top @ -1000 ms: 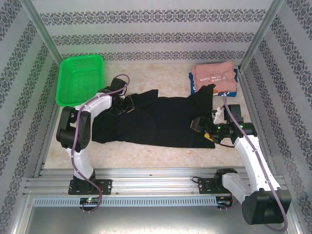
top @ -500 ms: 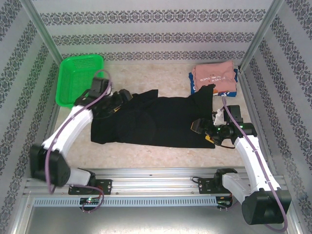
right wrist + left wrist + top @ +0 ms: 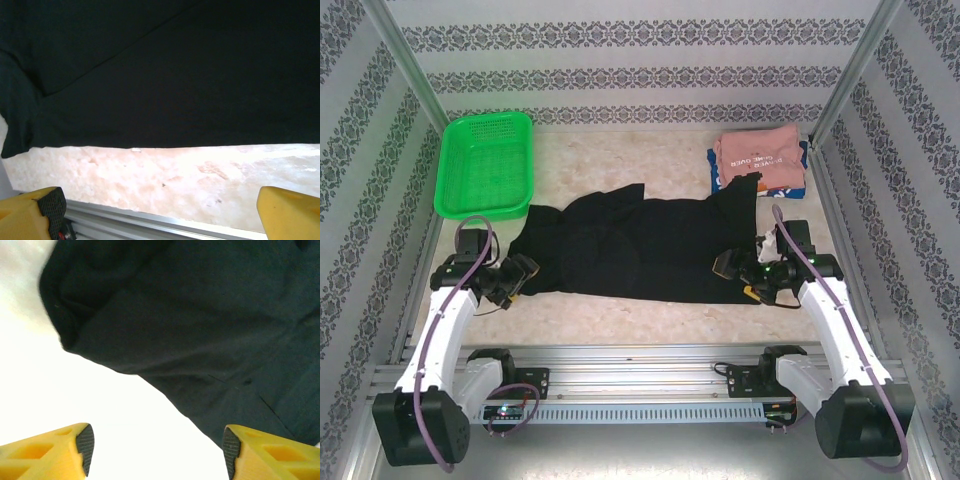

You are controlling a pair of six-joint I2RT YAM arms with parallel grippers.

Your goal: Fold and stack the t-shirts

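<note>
The left tool (image 3: 520, 272) stands wide, with nothing between its jaws. It sits low over the desk (image 3: 620, 160), just beside the left edge of the black shirt (image 3: 640, 250). In the left wrist view the tool (image 3: 155, 450) frames bare desk, and the shirt's (image 3: 200, 315) folded corner lies just ahead of it.

The right tool (image 3: 732, 268) is spread as wide as it goes and holds nothing. It is at the shirt's near right corner. In the right wrist view the tool (image 3: 160, 210) looks over a strip of desk (image 3: 165, 175) to the shirt's (image 3: 165, 75) straight hem, apart from it.

The black shirt lies spread and rumpled across the middle of the desk. At the far right corner the pink shirt (image 3: 757, 150) rests folded on the blue shirt (image 3: 718, 180). A sleeve of the black shirt reaches up to touch this stack.

The desk top is pale and mottled. A green basket (image 3: 485, 165) stands at its far left. A metal rail (image 3: 640, 365) runs along the near edge. Patterned walls (image 3: 640, 60) close in three sides.
</note>
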